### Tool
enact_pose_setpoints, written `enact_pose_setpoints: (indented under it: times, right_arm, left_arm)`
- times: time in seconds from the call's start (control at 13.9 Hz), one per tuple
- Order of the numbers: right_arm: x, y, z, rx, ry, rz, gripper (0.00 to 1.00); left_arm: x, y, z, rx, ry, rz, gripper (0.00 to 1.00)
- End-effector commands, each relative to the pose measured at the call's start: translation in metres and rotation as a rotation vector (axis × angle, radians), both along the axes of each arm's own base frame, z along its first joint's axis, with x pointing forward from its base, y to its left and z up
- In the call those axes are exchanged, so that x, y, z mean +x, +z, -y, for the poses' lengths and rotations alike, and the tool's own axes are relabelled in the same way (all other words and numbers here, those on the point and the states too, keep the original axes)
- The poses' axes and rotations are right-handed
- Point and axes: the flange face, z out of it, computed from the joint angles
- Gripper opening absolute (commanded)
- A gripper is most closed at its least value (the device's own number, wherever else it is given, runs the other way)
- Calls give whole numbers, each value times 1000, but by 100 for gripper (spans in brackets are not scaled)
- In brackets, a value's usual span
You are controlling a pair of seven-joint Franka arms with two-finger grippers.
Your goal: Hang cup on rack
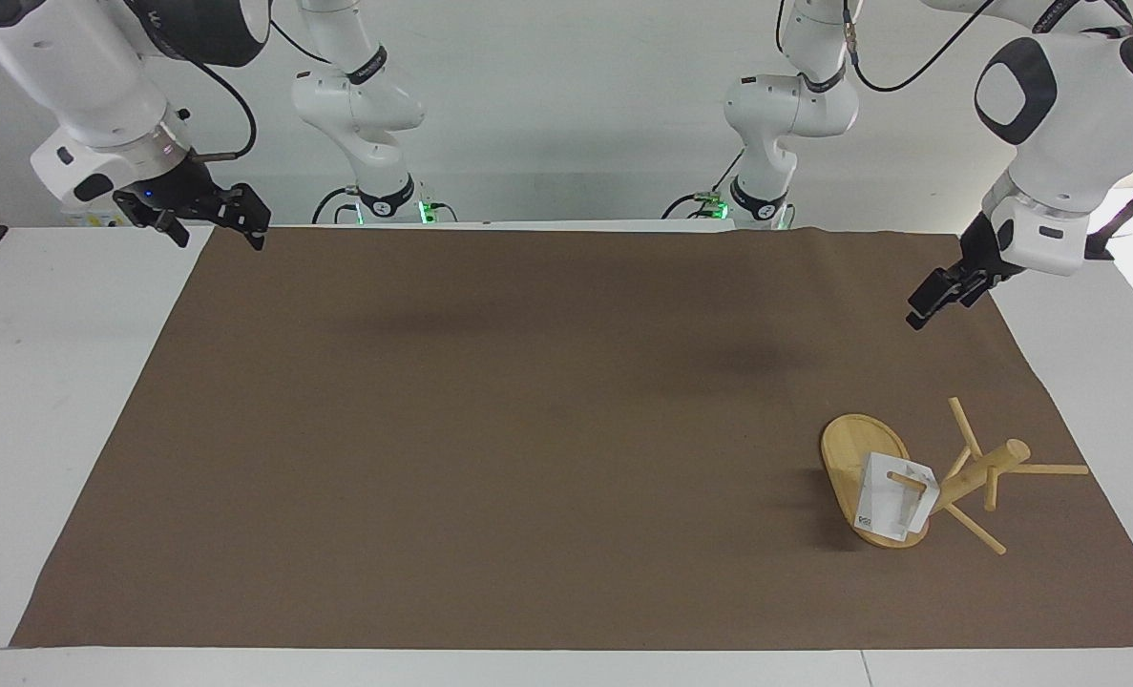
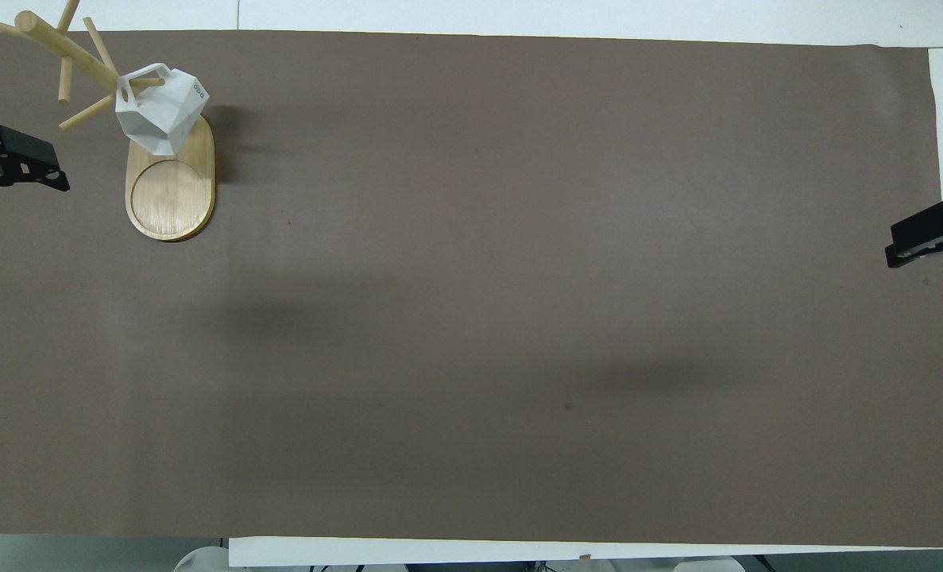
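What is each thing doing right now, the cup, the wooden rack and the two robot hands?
cup: hanging by its handle on a peg of the rack.
rack: standing on the brown mat, cup on it.
left gripper: up over the mat, holding nothing.
right gripper: waiting, open, holding nothing.
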Motion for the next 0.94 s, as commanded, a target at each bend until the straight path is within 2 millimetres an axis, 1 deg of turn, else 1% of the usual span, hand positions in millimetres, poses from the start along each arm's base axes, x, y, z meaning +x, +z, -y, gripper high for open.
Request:
enact_pose_setpoints:
  times: [0.0,0.29,0.36,0.51,0.72,0.87]
  right_arm:
    - [-2,-1,1,15,-12,8,99]
    - [-2,-2,1,15,-14,8,99]
    - [-2,-2,1,15,-14,8,99]
    - [-3,-3,5,16,-20,5,99]
    - [-3,-3,5,16,-19,3,99]
    - [-3,-3,5,16,-19,3,99]
  left_arm:
    - [-19,27,-3,5,-153,-22,99]
    - [-31,44,-7,-2,-288,1,99]
    - [-36,51,-7,-5,-306,6,99]
    - [-46,62,-13,-8,-300,10,99]
    - [-46,62,-9,-9,-299,21,99]
    - [-48,65,-10,-10,-296,26,99]
